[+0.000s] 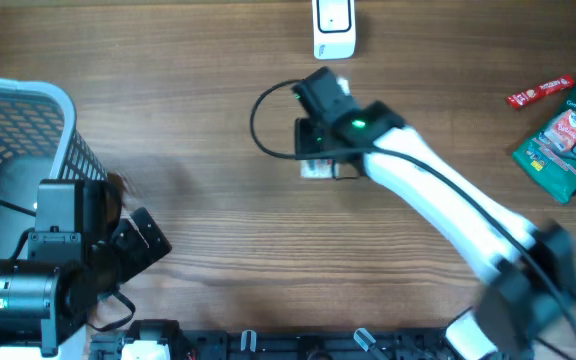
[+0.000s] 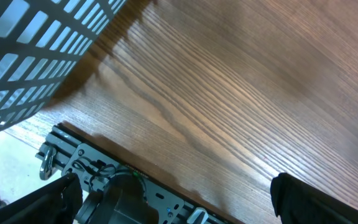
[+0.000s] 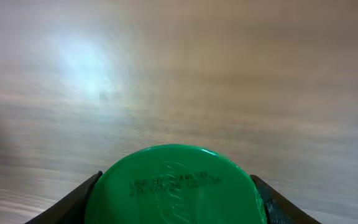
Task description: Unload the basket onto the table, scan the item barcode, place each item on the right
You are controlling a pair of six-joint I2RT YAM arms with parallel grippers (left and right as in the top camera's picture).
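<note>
The item is a tub with a round green lid [image 3: 174,186] printed with a date code. In the right wrist view it fills the space between my right gripper's [image 3: 174,190] fingers, which press against both sides of the lid. Seen from overhead, the right gripper [image 1: 318,150] points down at mid-table and only a white sliver of the item [image 1: 316,170] shows under it. No barcode is visible. A white scanner-like device [image 1: 334,26] stands at the far edge. My left gripper [image 1: 140,243] rests at the near left, its jaws wide apart [image 2: 179,199] with nothing between them.
A grey mesh basket [image 1: 18,110] stands at the left, its wall also in the left wrist view [image 2: 36,56]. Snack packets [image 1: 568,135] and a red bar [image 1: 538,92] lie at the far right. A black cable [image 1: 260,125] loops beside the right gripper.
</note>
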